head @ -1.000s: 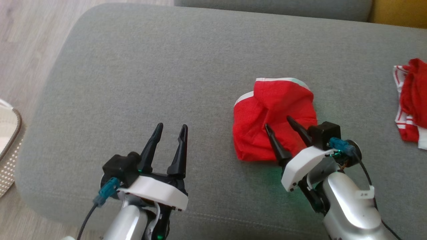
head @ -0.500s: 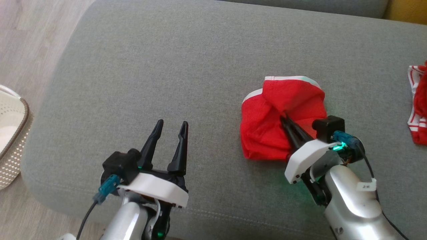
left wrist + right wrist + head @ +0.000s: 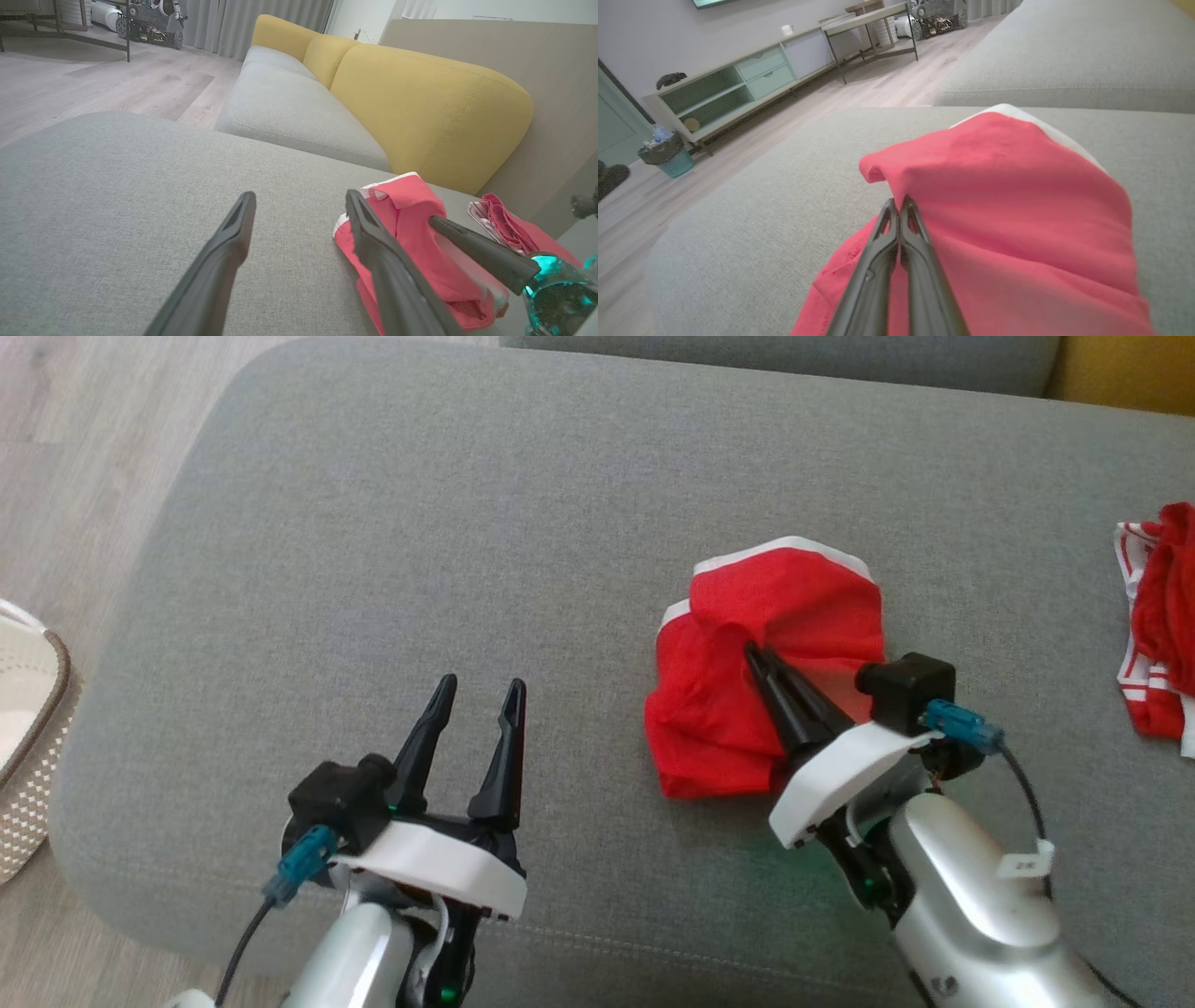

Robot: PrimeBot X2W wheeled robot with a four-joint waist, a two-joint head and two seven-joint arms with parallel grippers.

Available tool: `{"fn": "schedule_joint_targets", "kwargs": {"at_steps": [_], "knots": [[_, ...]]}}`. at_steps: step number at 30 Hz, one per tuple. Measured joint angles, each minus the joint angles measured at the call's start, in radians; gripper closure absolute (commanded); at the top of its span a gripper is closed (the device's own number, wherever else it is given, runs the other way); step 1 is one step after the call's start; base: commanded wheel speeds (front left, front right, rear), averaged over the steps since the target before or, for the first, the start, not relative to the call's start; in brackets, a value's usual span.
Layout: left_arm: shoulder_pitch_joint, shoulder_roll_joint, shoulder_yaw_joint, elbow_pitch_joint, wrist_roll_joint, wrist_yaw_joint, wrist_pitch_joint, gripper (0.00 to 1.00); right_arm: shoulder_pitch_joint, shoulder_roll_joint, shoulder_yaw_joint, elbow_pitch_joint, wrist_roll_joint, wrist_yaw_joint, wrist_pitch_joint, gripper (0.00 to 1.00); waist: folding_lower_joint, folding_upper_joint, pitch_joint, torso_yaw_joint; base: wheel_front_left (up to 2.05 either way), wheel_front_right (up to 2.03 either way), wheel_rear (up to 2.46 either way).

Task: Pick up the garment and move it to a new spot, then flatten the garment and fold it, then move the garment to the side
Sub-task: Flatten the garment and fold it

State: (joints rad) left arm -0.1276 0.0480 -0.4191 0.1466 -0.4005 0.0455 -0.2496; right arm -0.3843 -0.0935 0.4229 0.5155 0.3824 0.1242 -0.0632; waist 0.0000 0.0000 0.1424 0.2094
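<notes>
Where the red garment (image 3: 719,728) lies bunched on the right half of the grey sofa cushion (image 3: 467,523), a raised fold of it is pinched by the right pincer (image 3: 752,655). That pincer's fingers are pressed together, with cloth caught at the tips. The left pincer (image 3: 482,686) is held spread wide and empty over the cushion, well apart from the garment. A second red-and-white cloth (image 3: 1158,625) is noted at the cushion's far right edge. A pale woven basket (image 3: 28,747) is noted on the floor at left.
</notes>
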Motion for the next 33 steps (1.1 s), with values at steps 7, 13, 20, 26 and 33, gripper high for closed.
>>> {"fn": "schedule_joint_targets", "kwargs": {"at_steps": [7, 13, 20, 26, 33], "knots": [[0.000, 0.000, -0.001, 0.010, 0.000, 0.000, 0.000, 0.00, 0.000, -0.081, 0.085, -0.074, 0.113, 0.000, -0.014, 1.00, 0.0000, 0.0000, -0.012, 0.003, 0.00, 0.00, 0.00], [0.000, 0.000, -0.002, 0.011, 0.000, 0.000, 0.000, 0.00, 0.000, -0.118, 0.145, -0.058, 0.174, 0.000, 0.011, 1.00, 0.0000, 0.0000, -0.014, 0.017, 0.00, 0.00, 0.00], [0.000, 0.000, -0.007, 0.011, 0.000, 0.000, 0.000, 0.00, -0.048, -0.137, 0.152, 0.055, 0.170, 0.000, 0.016, 1.00, 0.0000, 0.0000, -0.003, 0.027, 0.00, 0.00, 0.00], [0.000, 0.000, -0.015, 0.015, 0.000, 0.000, 0.000, 0.00, -0.107, -0.136, 0.156, 0.156, 0.162, 0.000, 0.005, 0.97, 0.0000, 0.0000, 0.006, 0.036, 0.00, 0.00, 0.00], [0.000, 0.000, -0.016, 0.019, 0.002, -0.001, 0.000, 0.00, -0.143, -0.127, 0.176, 0.262, 0.120, 0.000, -0.030, 0.00, 0.0000, 0.0000, 0.008, 0.039, 0.00, 0.00, 0.00]]}}
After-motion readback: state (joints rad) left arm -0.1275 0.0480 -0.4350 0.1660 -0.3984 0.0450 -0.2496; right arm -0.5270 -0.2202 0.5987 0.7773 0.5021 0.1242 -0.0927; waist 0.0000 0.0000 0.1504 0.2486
